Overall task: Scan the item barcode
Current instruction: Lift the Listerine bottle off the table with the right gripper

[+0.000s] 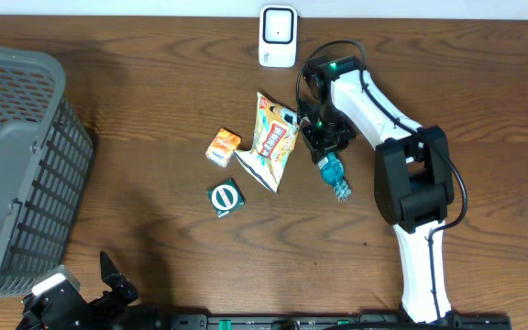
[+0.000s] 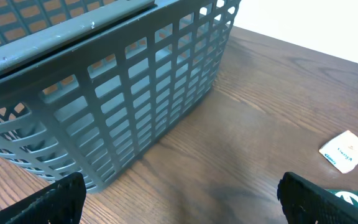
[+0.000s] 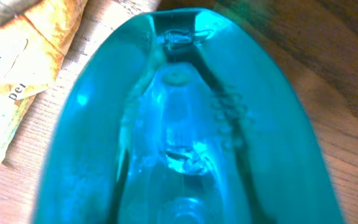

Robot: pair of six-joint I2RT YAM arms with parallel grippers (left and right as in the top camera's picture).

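Overhead, right gripper (image 1: pixel 325 149) at a blue bottle (image 1: pixel 335 176) beside a snack bag (image 1: pixel 273 142), grip unclear, wrist view all bottle, left gripper (image 2: pixel 180 190) spread wide near basket (image 2: pixel 135 93)

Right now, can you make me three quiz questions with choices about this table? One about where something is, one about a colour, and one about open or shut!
1. Where is the grey basket?
A. At the left side of the table
B. In the middle
C. At the right side

2. What colour is the bottle?
A. Red
B. Teal blue
C. Yellow

3. How is the left end effector?
A. Open, holding nothing
B. Shut on a snack bag
C. Shut on a packet

Answers:
1. A, because the overhead view shows the basket along the left side.
2. B, because the bottle looks see-through teal blue in the overhead and right wrist views.
3. A, because its black fingers sit far apart with only bare wood between them.
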